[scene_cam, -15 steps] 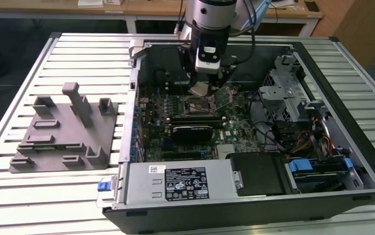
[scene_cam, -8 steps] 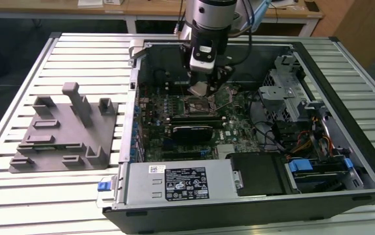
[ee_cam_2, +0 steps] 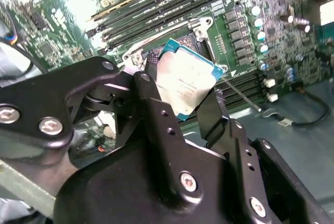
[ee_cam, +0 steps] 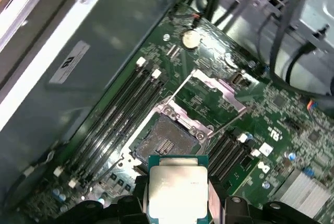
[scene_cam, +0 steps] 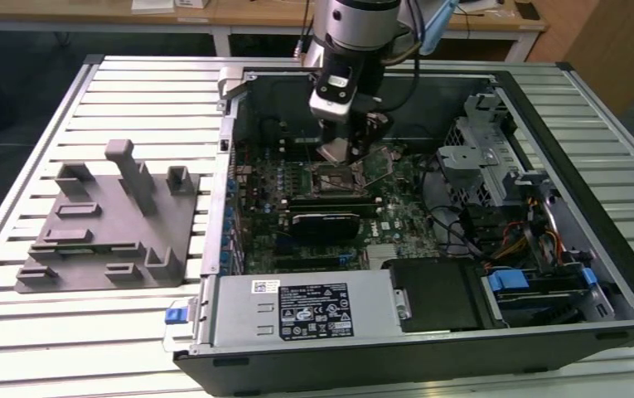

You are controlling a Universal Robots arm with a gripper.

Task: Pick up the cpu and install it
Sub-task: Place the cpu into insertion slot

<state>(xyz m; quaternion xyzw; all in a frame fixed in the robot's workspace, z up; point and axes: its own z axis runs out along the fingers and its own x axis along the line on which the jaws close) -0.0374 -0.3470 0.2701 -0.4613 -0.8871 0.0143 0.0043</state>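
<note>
The cpu [ee_cam_2: 189, 78], a small square chip with a pale silver top and a green rim, is pinched by its edges between the black fingers [ee_cam_2: 152, 98] of my gripper [ee_cam_2: 183, 85], which is shut on it. In the first wrist view the cpu [ee_cam: 177, 185] hangs just short of the open socket [ee_cam: 166, 141] on the green motherboard, apart from it, and the socket's metal load plate [ee_cam: 215, 89] stands flipped back. In the exterior view my gripper [scene_cam: 346, 149] hangs inside the open computer case, a little above the socket [scene_cam: 336, 176].
Memory slots [ee_cam: 117, 119] run beside the socket. A black ribbed module [scene_cam: 323, 222], a power supply [scene_cam: 306, 308], drive cages [scene_cam: 491, 153] and cables [scene_cam: 515, 240] crowd the case. A large grey plastic block with upright tabs [scene_cam: 107, 220] sits on the slatted table at the exterior view's left.
</note>
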